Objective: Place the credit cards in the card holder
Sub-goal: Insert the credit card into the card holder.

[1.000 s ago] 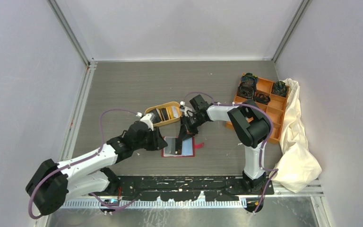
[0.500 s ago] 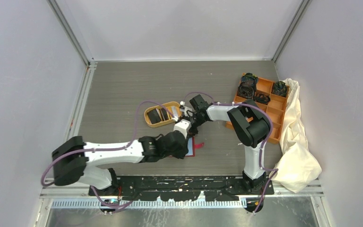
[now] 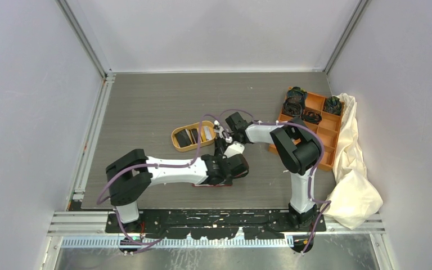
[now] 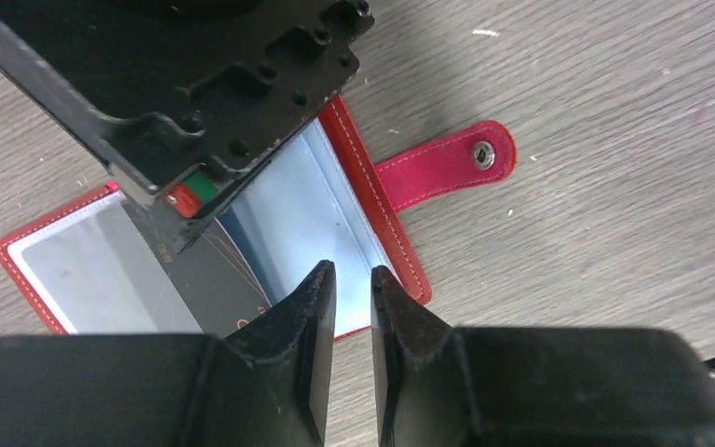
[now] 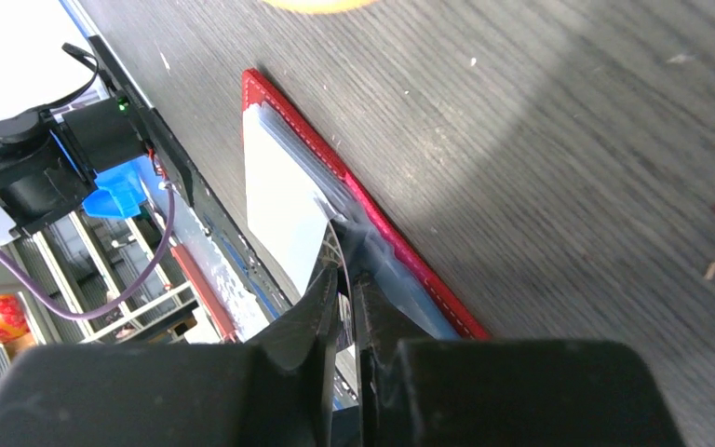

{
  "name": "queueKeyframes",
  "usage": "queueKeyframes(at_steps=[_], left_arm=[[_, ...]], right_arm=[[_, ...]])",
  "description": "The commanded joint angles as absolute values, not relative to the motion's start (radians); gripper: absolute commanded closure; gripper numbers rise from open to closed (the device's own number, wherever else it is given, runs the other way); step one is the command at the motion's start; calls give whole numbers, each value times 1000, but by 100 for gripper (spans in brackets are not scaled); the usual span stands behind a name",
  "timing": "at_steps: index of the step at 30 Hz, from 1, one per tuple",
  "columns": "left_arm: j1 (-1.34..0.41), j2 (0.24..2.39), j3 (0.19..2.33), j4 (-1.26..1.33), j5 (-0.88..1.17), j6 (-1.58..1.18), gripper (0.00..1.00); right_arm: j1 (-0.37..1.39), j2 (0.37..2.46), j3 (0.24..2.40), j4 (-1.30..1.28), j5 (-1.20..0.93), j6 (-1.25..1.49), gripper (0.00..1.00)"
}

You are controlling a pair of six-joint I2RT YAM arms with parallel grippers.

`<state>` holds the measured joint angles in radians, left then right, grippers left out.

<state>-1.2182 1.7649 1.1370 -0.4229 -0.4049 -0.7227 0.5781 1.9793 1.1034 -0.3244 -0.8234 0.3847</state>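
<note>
1. The left gripper [image 4: 346, 279] has its fingers a slim gap apart; I cannot tell whether they pinch anything.
2. Right beneath them lies the open card holder [image 4: 379, 200].
3. Just beside them, the right gripper [image 5: 346, 284] clenches the edge of a clear pocket in the holder, where a black credit card [image 4: 219, 279] lies.
4. Beyond them, the clasp tab [image 4: 447, 163] lies flat on the table [image 4: 614, 233].

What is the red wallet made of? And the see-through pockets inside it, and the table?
The red wallet looks like leather or fake leather: matte, with pale stitching along its edge and a suede-like clasp tab holding a shiny metal snap. Its pockets look like thin, glossy clear plastic over pale blue lining. The table shows grey wood grain, maybe a printed laminate.
</note>
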Motion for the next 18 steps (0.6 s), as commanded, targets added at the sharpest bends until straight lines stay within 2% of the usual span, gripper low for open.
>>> queueKeyframes(at_steps=[1, 18], left_arm=[[-1223, 1826, 1239, -568, -489, -747, 78], [-1204, 1807, 1163, -543, -461, -732, 73]], right_arm=[[589, 2008, 1117, -339, -728, 344, 84], [586, 2006, 1121, -351, -725, 331, 79]])
